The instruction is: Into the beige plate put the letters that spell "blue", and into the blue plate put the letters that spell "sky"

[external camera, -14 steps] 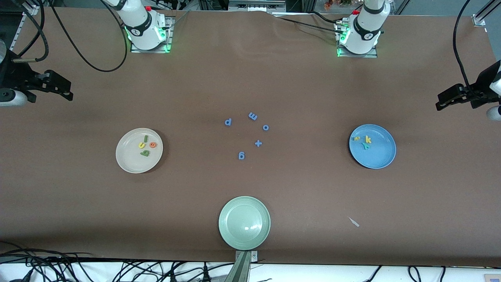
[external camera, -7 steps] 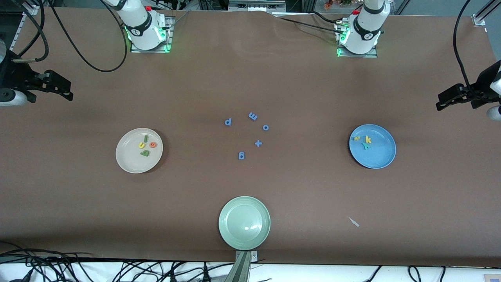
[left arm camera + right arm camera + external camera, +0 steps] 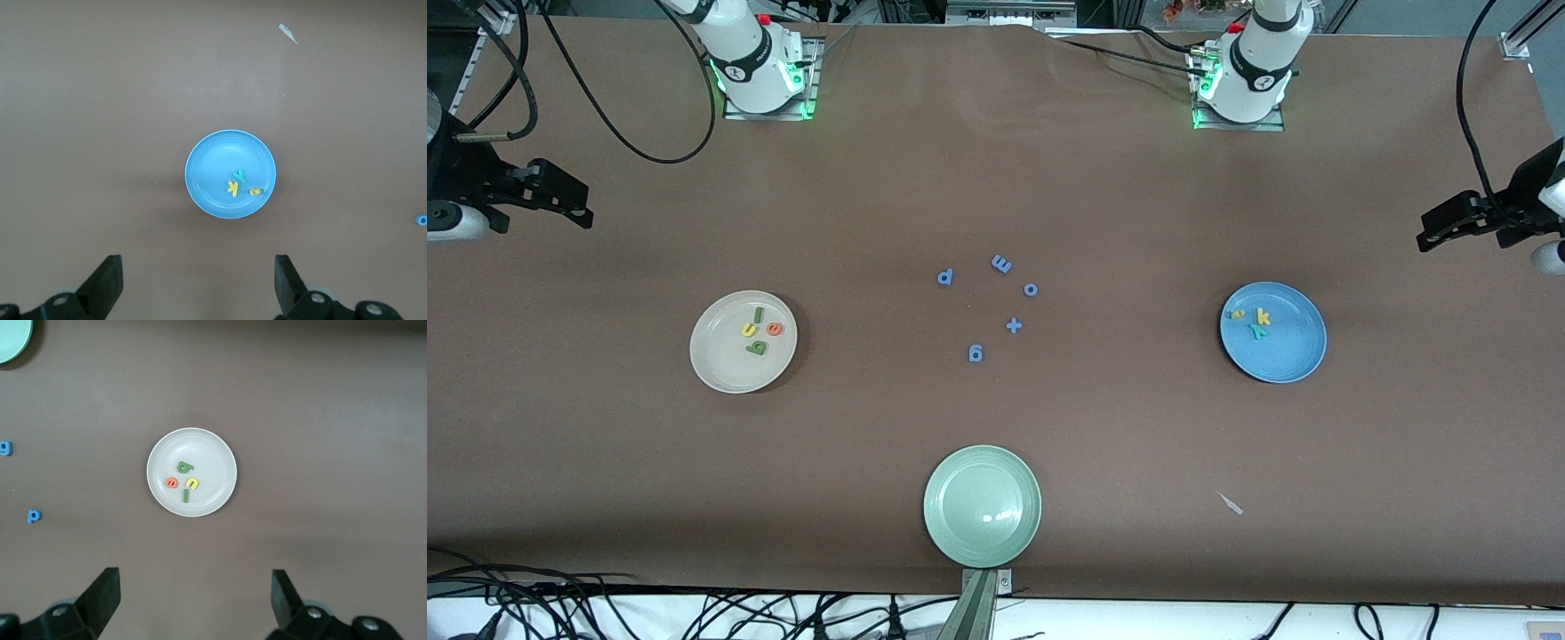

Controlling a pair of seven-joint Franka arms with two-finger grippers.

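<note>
The beige plate (image 3: 720,366) holds the orange "e" (image 3: 775,329), dark green "b" (image 3: 757,348), yellow "u" (image 3: 749,330) and light green "l" (image 3: 759,314). In the blue plate (image 3: 1291,353) lie the yellow "s" (image 3: 1237,313), yellow "k" (image 3: 1263,316) and teal "y" (image 3: 1258,332). My right gripper (image 3: 195,597) hangs high, open and empty, looking down on the beige plate (image 3: 215,452). High up, my left gripper (image 3: 199,280) is open and empty too, with the blue plate (image 3: 212,159) below. Both hands show at the front view's side edges.
A pale green plate (image 3: 959,526) sits near the table's front edge. Several all-blue letters and a plus sign (image 3: 1013,325) lie mid-table between the two plates. A small white scrap (image 3: 1232,504) lies nearer the front camera than the blue plate.
</note>
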